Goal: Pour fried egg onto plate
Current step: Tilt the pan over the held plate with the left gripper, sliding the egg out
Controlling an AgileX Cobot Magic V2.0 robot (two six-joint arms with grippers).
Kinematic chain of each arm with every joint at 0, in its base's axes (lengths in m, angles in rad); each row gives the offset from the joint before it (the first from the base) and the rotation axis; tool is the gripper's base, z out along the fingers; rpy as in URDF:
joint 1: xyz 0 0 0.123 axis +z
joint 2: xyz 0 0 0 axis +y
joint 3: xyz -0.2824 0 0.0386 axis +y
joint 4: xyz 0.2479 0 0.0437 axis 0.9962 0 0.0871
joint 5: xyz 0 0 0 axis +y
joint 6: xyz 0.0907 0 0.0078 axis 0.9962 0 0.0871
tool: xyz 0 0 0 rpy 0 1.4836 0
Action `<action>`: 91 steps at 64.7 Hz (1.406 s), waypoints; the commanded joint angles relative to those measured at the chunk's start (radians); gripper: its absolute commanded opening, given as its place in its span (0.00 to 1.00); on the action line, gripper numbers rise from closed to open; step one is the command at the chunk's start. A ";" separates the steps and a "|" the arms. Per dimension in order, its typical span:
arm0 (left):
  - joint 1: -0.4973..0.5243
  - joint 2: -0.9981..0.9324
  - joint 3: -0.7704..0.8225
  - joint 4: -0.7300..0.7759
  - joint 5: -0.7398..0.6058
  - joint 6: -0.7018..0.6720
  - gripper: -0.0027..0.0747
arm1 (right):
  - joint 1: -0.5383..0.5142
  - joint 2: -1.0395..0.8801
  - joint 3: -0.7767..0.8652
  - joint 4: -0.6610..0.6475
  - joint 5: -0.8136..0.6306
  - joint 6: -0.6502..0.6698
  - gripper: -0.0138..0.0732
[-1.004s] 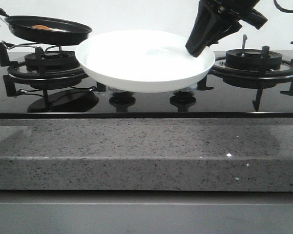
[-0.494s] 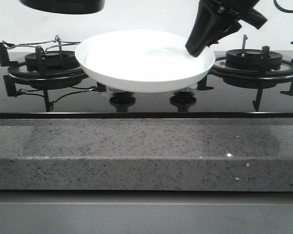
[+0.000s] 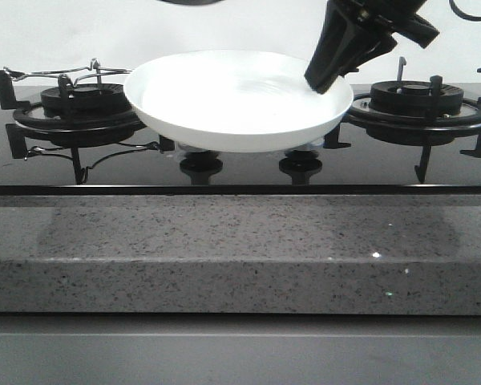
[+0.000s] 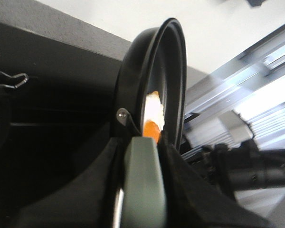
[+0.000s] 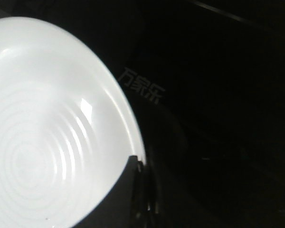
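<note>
Since 1.0 s ago, frying pan (image 4: 154, 80), already clear of the left burner (image 3: 78, 100), has risen almost out of the front view; only a dark sliver remains at the top edge. Plate (image 3: 239, 100) and right tool (image 3: 321, 83) unchanged in place.

Left wrist view: pan held roughly level, open face up, looking on edge only because the view is rolled. Fried egg (image 4: 153, 116) sits inside against the pan floor, low near the handle root; white part above, orange yolk patch below, so its long axis runs up-down in this view. Left tool (image 4: 143, 185) clenched on the grey-green pan handle (image 4: 145, 183).

Front view: white plate held tilted toward the camera above the hob's control knobs (image 3: 201, 164), between the two burners, right burner (image 3: 417, 100) beside it. Right tool clamped on the plate's right rim; right wrist view shows a finger (image 5: 128, 190) overlapping the rim, concentric rings visible in the plate's well.

Writing: pale Chinese characters "万家乐" (image 5: 141, 86) printed on the black glass hob (image 3: 248, 170), seen in right wrist view. Speckled grey stone tabletop (image 3: 240, 249) runs in front of the hob.
</note>
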 commanded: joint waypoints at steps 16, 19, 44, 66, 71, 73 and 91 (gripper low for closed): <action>-0.219 -0.129 -0.028 0.245 -0.234 0.003 0.01 | -0.001 -0.056 -0.023 0.042 -0.030 -0.008 0.08; -0.259 -0.138 -0.028 0.295 -0.259 0.003 0.01 | -0.001 -0.056 -0.023 0.042 -0.030 -0.008 0.08; -0.450 -0.171 -0.028 0.582 -0.453 -0.028 0.01 | -0.001 -0.056 -0.023 0.042 -0.030 -0.008 0.08; -0.514 -0.171 -0.028 0.841 -0.486 -0.133 0.01 | -0.001 -0.056 -0.023 0.042 -0.030 -0.008 0.08; -0.526 -0.171 -0.028 0.850 -0.492 -0.137 0.01 | -0.001 -0.056 -0.023 0.042 -0.030 -0.008 0.08; -0.526 -0.171 -0.028 0.850 -0.493 -0.137 0.01 | -0.001 -0.056 -0.023 0.042 -0.030 -0.008 0.08; -0.526 -0.171 -0.028 0.866 -0.512 -0.138 0.01 | -0.001 -0.056 -0.023 0.042 -0.030 -0.008 0.08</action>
